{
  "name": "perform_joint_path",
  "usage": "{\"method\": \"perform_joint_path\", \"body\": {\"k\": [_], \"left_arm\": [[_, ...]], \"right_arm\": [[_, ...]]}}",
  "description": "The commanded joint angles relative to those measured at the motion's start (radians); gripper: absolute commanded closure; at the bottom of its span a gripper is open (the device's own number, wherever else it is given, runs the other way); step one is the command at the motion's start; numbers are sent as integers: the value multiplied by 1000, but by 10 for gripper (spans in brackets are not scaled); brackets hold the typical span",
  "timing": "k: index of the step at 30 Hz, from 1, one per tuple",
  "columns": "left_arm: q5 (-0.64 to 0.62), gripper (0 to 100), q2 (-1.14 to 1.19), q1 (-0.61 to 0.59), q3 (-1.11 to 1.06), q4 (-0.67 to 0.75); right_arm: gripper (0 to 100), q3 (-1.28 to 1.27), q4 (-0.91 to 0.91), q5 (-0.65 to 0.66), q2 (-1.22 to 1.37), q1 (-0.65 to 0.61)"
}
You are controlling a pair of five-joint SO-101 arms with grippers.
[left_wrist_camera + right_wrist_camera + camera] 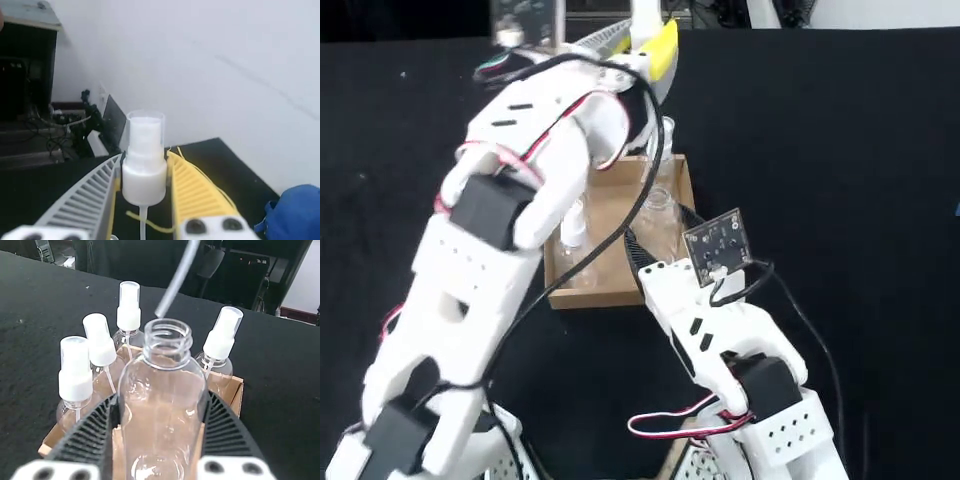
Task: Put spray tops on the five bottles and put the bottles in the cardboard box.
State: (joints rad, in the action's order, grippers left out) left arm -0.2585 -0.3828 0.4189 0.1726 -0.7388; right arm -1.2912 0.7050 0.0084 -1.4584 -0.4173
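My left gripper (144, 185) is shut on a white spray top (144, 160) with a clear cap, its thin dip tube (143, 225) hanging down. In the high view this gripper (648, 45) is raised above the far end of the cardboard box (610, 285). My right gripper (159, 412) is shut on a clear open-necked bottle (162, 405), held upright over the box (235, 390). The dip tube's end (175, 282) hangs just above the bottle's neck. Several bottles with white spray tops (129, 305) stand in the box behind it.
A black cloth (840, 150) covers the table around the box. The big white left arm (490, 250) crosses over the box's left side. A blue object (295, 212) lies at the table's edge.
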Motion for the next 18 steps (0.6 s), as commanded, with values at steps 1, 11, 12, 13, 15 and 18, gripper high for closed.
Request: {"method": "perform_joint_path", "body": {"k": [1, 11, 12, 13, 15, 18], "left_arm": [[-11, 970, -124, -7, -22, 25], [-9, 970, -152, 47, -102, 94], [-6, 970, -155, 44, -125, 123], [-5, 970, -155, 42, -148, 149], [-3, 970, -152, 47, -182, 187], [-3, 970, -149, 51, -197, 199]], "right_arm": [[885, 7, -26, 3, -31, -11], [885, 5, -26, 3, -31, -11], [885, 5, -26, 3, -31, -11], [885, 5, -26, 3, -31, -11], [885, 5, -26, 3, -31, -11], [885, 5, -26, 3, -31, -11]]}}
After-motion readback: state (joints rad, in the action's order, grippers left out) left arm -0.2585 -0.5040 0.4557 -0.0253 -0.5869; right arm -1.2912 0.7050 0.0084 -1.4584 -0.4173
